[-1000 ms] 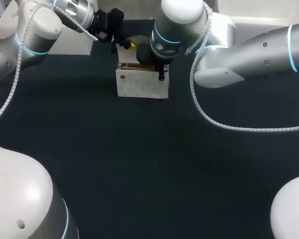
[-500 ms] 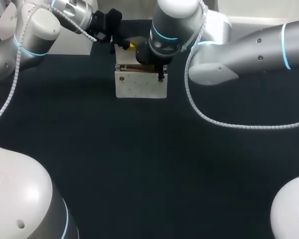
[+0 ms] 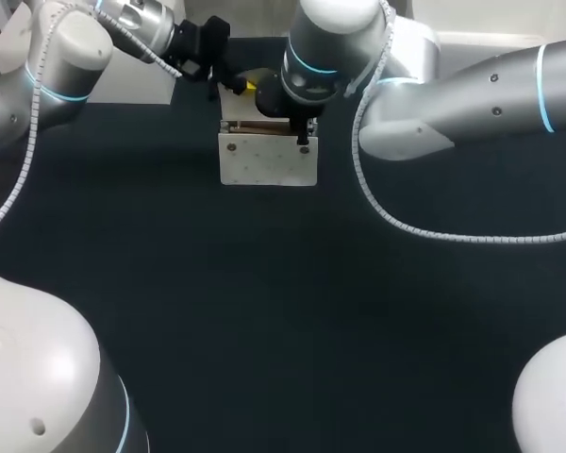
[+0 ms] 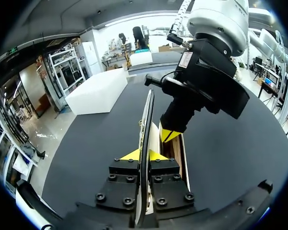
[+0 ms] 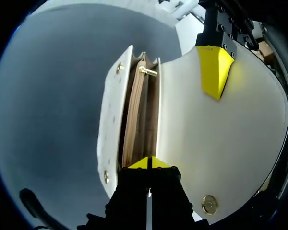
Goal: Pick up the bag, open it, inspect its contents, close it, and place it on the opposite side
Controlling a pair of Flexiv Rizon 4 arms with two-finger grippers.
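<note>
The bag [image 3: 268, 162] has barely shifted; jaws of left gripper [image 4: 144, 155] and right gripper [image 5: 149, 163] each clamp it.

Left arm [image 3: 66, 47] enters at the desk's far left corner, its wrist directed along the far edge toward the middle. Left end effector [image 4: 143, 154] slants downward. Its two yellow fingertips [image 4: 129, 155] stand close together, one on each side of the upright flap of the bag [image 3: 269, 160], and pinch it. Right arm [image 3: 472, 94] enters from the right edge and reaches past the middle of the far edge, wrist turned down at a slant. Right end effector [image 5: 149, 163] points down just ahead of the left one. Its yellow tips are pressed together on an inner wall at the bag's open top.
</note>
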